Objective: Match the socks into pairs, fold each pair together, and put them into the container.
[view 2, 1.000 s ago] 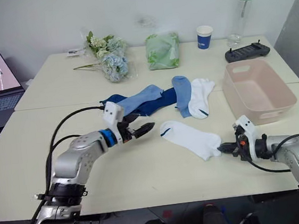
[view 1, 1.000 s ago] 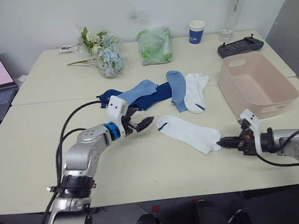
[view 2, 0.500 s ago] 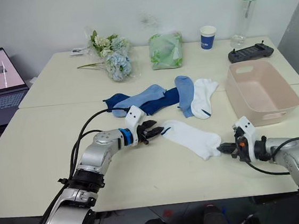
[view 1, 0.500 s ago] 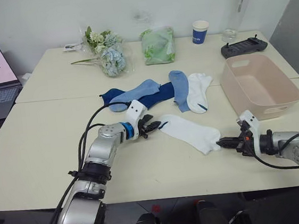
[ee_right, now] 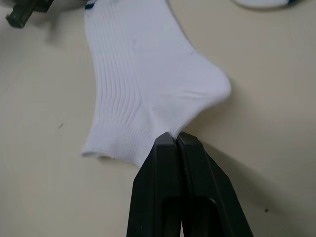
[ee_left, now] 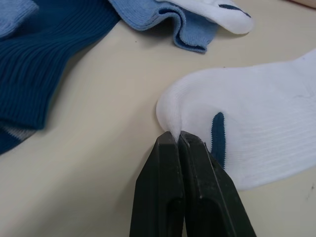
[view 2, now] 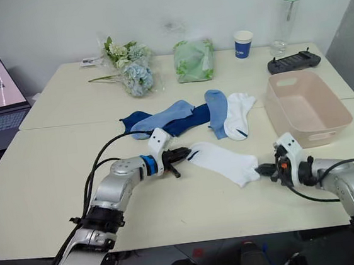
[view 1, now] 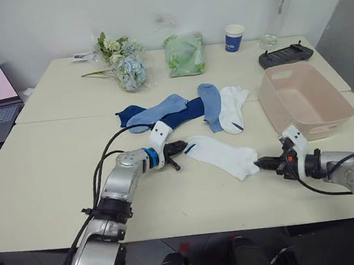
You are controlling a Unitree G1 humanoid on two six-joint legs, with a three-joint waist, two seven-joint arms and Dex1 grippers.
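Silver-grey metal shells on both arms, rounded at the joints. A bright blue ring bands the left wrist, with a white block housing just past it. Thick black cables loop off the left forearm. The left end effector [view 1: 174,149] and right end effector [view 1: 260,161] carry slim black tapered fingers [ee_left: 170,197].

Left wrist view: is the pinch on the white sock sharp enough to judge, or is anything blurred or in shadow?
Left wrist view: white sock ribbing crisp at the pinch, fingers slightly soft up close, soft shadow beneath. Right wrist view: right gripper equally clear, no glare.
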